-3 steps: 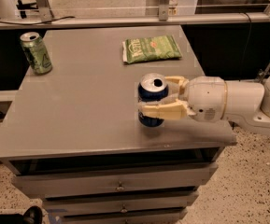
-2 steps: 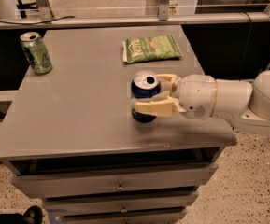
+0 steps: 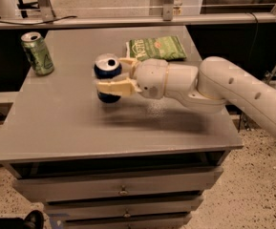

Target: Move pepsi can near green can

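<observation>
Transport step: the end effector (image 3: 111,73), clamped on the pepsi can (image 3: 107,64) over the table (image 3: 56,128), must next carry it beside the green can (image 3: 38,54).

Blue pepsi can (image 3: 107,72) upright in claw (image 3: 111,74) mid-table — green can (image 3: 37,54) stands back-left.

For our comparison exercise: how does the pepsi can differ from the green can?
The pepsi can is dark blue; the green can is light green with dark markings. The pepsi can is clamped in the gripper; the green can stands free at the table's far left corner. Both have silver tops.
</observation>
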